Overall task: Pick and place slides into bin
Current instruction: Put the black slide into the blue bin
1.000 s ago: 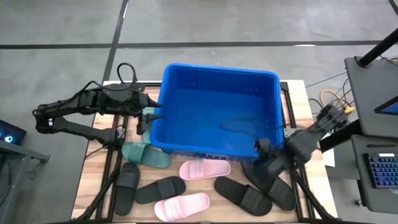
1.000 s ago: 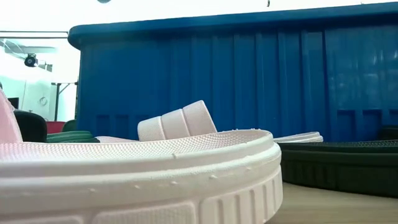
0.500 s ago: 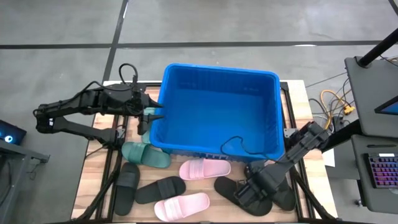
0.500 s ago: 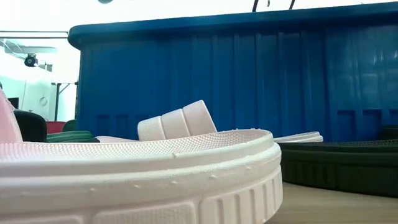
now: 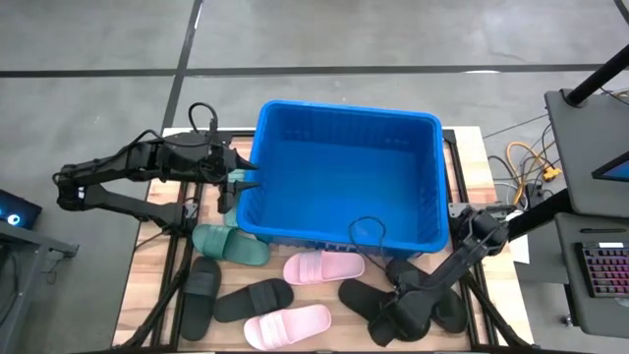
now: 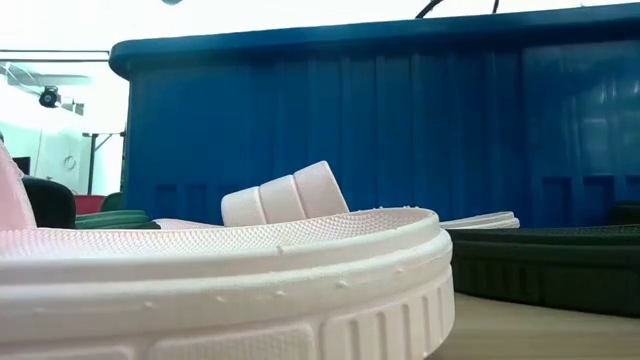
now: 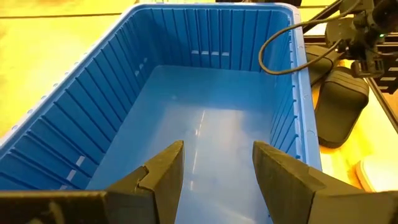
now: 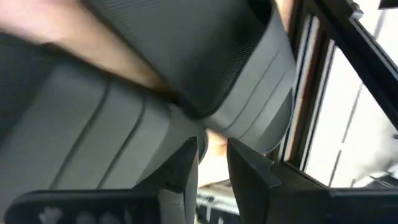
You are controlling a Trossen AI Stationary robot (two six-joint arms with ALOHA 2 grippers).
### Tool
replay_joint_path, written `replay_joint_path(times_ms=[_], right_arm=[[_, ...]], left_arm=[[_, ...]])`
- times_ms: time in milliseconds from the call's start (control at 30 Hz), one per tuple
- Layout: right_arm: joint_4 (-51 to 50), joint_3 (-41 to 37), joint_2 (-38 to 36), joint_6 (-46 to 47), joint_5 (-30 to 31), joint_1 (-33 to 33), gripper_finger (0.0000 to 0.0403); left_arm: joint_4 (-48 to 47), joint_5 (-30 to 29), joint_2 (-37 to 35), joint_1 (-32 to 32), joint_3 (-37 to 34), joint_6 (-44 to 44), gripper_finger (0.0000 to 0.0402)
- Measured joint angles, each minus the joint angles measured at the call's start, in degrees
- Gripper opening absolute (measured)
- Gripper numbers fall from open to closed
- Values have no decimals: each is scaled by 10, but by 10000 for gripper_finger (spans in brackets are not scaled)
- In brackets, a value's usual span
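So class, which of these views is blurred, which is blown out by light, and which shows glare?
Right wrist view: blurred, pressed close on a black slide. Low view: the room left of the bin is washed out white, and a pink slide fills the foreground. Left wrist view: soft glare streaks the bin floor.

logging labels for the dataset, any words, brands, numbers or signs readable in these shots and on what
None can be read.
The bin: plain blue walls, no label showing.
The slides, pink, dark green and black: no brand mark visible on straps or soles.
The keyboard at the table's right: keys too small to read.
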Motion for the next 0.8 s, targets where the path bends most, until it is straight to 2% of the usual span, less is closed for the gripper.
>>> replay_joint_path(times_ms=[267, 633, 800], right_arm=[[0, -18, -9, -12, 4, -14, 67], [0, -112, -71, -8, -10, -31, 177], [5, -141, -74, 1, -10, -33, 201]], left_arm=[[-1, 0, 2, 0, 0, 1, 176], [-1, 0, 2, 0, 0, 14, 176], [-1, 0, 1, 0, 0, 15, 176]])
